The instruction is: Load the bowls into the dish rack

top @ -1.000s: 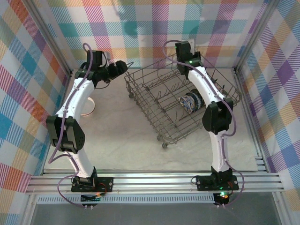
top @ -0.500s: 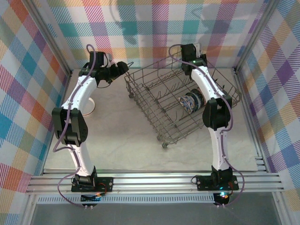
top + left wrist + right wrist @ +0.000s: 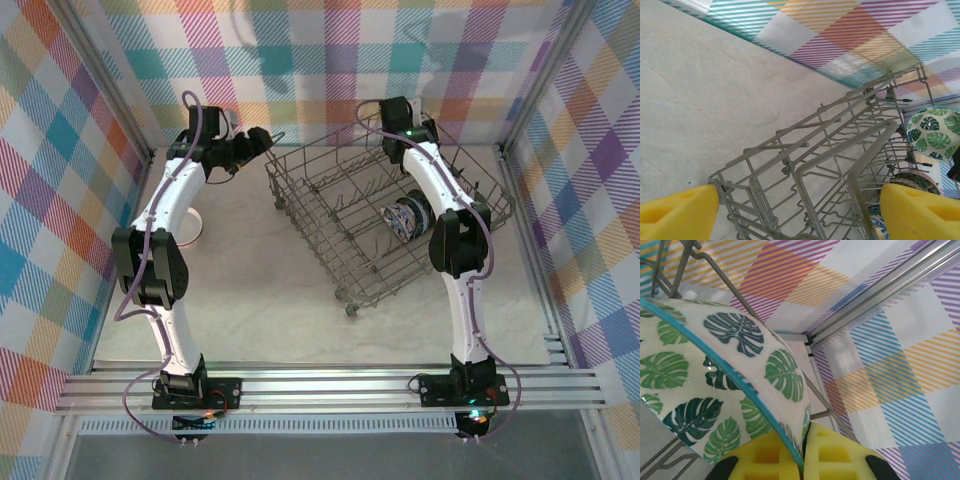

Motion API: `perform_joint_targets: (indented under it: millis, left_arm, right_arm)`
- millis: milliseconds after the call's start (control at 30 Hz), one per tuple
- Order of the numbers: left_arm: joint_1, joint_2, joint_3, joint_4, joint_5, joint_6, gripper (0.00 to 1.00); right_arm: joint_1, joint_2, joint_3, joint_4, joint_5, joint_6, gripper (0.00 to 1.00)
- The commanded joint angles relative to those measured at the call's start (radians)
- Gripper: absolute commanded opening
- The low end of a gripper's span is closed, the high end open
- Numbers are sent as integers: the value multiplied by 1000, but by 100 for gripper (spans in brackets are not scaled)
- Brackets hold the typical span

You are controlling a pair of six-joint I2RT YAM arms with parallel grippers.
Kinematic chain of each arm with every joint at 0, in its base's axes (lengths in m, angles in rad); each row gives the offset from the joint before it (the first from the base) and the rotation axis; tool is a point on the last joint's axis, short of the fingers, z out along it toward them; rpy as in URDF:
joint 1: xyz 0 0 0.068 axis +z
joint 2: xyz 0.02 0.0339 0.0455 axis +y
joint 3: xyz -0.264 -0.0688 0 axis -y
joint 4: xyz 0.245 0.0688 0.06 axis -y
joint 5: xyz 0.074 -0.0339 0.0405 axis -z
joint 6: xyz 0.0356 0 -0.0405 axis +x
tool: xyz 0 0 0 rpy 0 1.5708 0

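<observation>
At the far edge of the rack, the right gripper pinches a leaf-print bowl by its rim, the left gripper hangs open alongside, and that thin hold could slip, dropping the bowl hard into the rack.

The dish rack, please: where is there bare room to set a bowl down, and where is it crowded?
Free: the tine rows in the dish rack's left half, and the table between rack and arm bases. Crowded: the right side, around the racked bowls.

Pale marble table — 1 dish rack stands on it.
</observation>
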Motion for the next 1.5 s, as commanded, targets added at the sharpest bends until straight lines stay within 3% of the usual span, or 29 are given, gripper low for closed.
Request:
perform_joint_targets:
  millis: [0, 467, 833, 1467]
  left_arm:
    - [8, 13, 41, -13, 18, -3, 84]
    - [8, 41, 84, -39, 34, -15, 84]
    - [8, 48, 107, -58, 30, -16, 84]
    - [42, 2, 108, -175, -134, -63, 84]
  right_arm:
    - [16, 18, 45, 11, 45, 29, 0]
    - [38, 70, 81, -41, 46, 88, 1]
    - [57, 103, 105, -41, 42, 76, 14]
    - [68, 158, 108, 0, 25, 83, 21]
